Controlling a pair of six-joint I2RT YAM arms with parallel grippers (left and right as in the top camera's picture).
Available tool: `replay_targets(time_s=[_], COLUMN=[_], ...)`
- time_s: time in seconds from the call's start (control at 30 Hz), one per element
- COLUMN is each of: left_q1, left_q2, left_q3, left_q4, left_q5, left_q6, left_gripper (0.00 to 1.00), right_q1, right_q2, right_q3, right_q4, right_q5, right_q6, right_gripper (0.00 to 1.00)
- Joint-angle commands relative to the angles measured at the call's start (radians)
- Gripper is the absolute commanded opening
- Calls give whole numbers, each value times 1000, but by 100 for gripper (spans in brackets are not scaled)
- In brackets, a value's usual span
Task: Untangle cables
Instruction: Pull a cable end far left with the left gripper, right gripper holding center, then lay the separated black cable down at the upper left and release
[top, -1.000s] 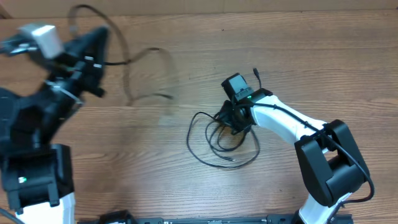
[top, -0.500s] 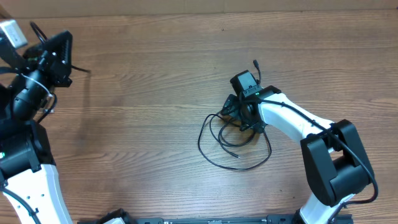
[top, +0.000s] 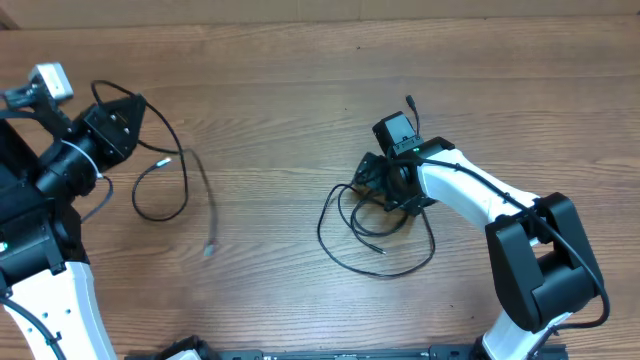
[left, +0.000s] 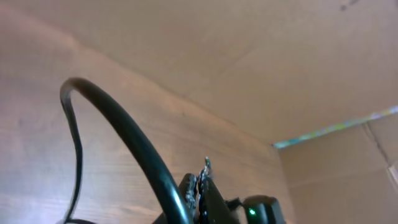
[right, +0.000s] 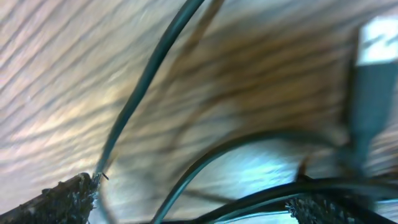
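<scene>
Overhead, my left gripper (top: 125, 120) is at the left side of the table (top: 290, 90), clamped tight on a loose cable (top: 186, 185). That cord hangs from it in a loop, and its tail trails toward the near edge, blurred at the tip. Left wrist view agrees: the loose cable (left: 124, 134) arcs up out of the closed fingertips (left: 198, 186). My right gripper (top: 385, 190) sits at mid-table, right on the upper edge of the tangle of cables (top: 355, 228), well apart from the loose one. Right wrist view is blurred, but I can see both pads (right: 62, 199) spread wide, released. Several cords (right: 143, 87) cross between them, and a silvery plug (right: 376, 43) shows at upper right.
</scene>
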Motion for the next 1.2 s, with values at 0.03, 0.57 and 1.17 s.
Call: replay_targets(time_s=[0.03, 0.57, 1.17], left_q1=[3, -2, -11], left_q2=[-10, 176, 927], left_q3=[21, 37, 926], left_q4=[-34, 536, 309], left_q5=[17, -97, -721], left_q6=[-87, -14, 319], left_gripper=[4, 4, 4], right_q1=[3, 3, 3], right_q2=[14, 14, 14], right_q3=[-20, -20, -20], right_q4=[2, 2, 2], right_q5=[-113, -113, -113], right_q6=[6, 6, 6], right_gripper=[100, 100, 100])
